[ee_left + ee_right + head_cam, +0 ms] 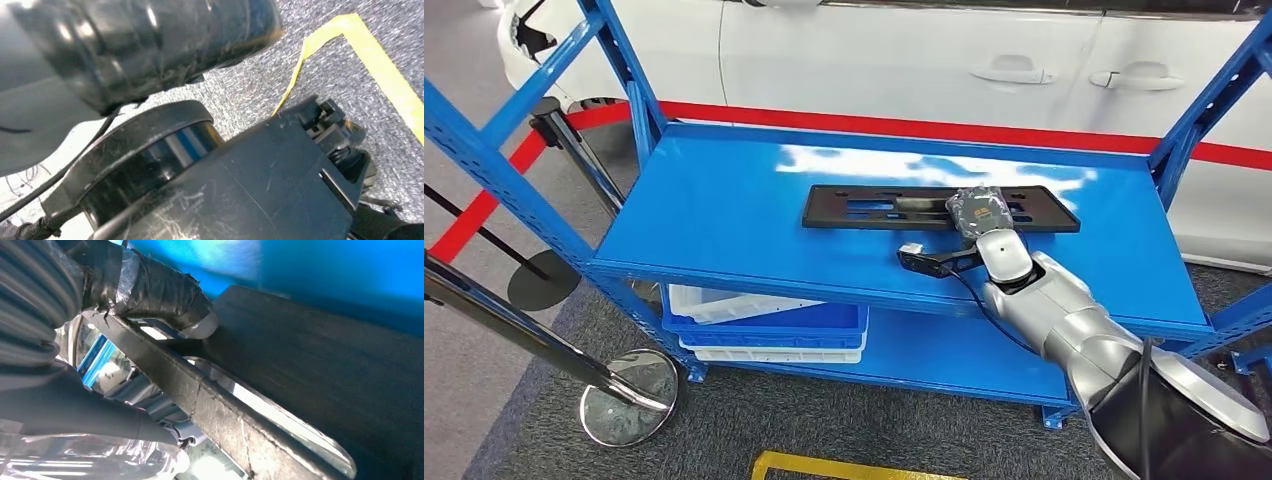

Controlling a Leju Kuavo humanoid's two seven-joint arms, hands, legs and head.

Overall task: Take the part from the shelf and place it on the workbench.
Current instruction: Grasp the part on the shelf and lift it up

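The part (874,208) is a long flat black plate with slots, held just above the blue shelf (724,200) top, toward its back right. My right hand (980,210) reaches in from the lower right and sits on the plate's right half. In the right wrist view the taped thumb (165,290) lies on one side of a bar of the part (220,410) and a darker finger (90,420) on the other, so the hand grips that bar. The part is held up off the shelf. My left hand (150,45) is a dark blurred shape hanging above the carpet.
Blue and white bins (764,320) sit on the lower shelf at the left. Blue uprights (494,170) frame the shelf. A chrome stanchion base (629,395) stands at the front left. A white car (904,50) is close behind. Yellow floor tape (824,465) runs in front.
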